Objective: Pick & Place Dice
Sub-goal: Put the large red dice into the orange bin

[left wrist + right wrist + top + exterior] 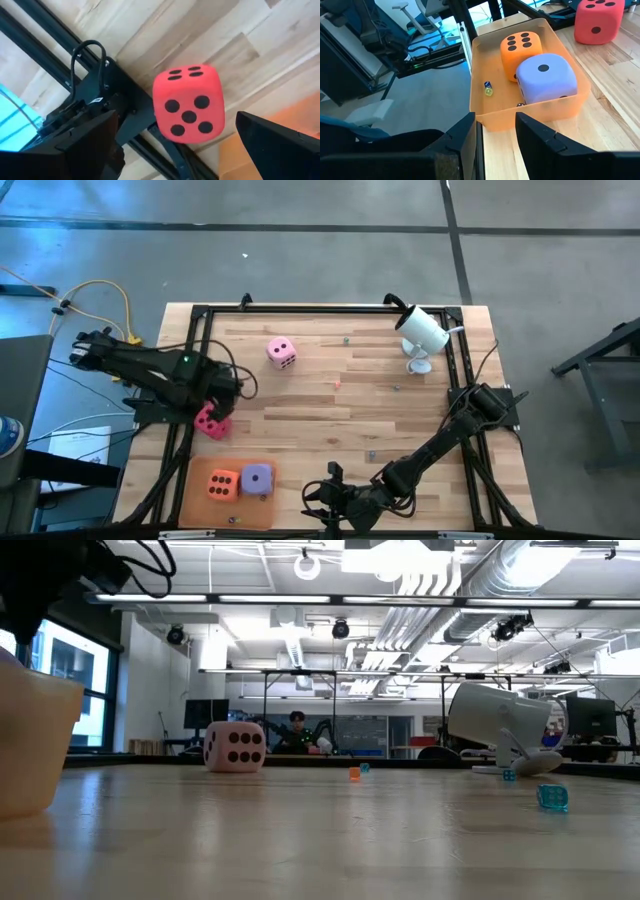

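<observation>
The magenta die (188,102) lies on the wooden table by the black rail at the left edge. My left gripper (175,120) hangs above it, pointing down and open, with a finger either side of it and clear of it. Farther back, the light pink die (281,352) sits alone on the table. The orange die (521,47) and the purple die (546,77) sit side by side in the orange tray (530,117) at the near left. My right gripper (495,125) stands open near the front edge, just right of the tray, touching nothing.
A white device on a stand (422,332) is at the far right. A black frame rail (200,360) borders the table. Tiny coloured cubes (552,797) lie scattered on the wood, and a few small ones lie in the tray.
</observation>
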Robot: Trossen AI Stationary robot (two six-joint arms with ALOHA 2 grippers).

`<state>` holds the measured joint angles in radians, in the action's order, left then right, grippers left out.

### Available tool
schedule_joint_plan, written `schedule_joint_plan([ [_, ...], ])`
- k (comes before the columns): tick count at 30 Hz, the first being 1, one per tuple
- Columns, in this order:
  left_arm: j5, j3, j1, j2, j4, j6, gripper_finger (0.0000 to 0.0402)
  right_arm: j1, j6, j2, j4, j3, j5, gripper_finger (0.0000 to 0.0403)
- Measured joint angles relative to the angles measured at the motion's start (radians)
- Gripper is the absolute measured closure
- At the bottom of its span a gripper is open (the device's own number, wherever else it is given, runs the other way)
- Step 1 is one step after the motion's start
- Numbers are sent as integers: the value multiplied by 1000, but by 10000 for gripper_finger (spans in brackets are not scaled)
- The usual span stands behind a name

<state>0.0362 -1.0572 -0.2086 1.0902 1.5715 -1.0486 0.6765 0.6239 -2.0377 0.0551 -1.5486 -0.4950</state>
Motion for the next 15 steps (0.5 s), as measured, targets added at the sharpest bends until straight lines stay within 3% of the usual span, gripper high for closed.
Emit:
schedule_joint_plan([
  [15,-190,95,-5,-40,-1,47,9,11,-18,0,0,0,0,277],
])
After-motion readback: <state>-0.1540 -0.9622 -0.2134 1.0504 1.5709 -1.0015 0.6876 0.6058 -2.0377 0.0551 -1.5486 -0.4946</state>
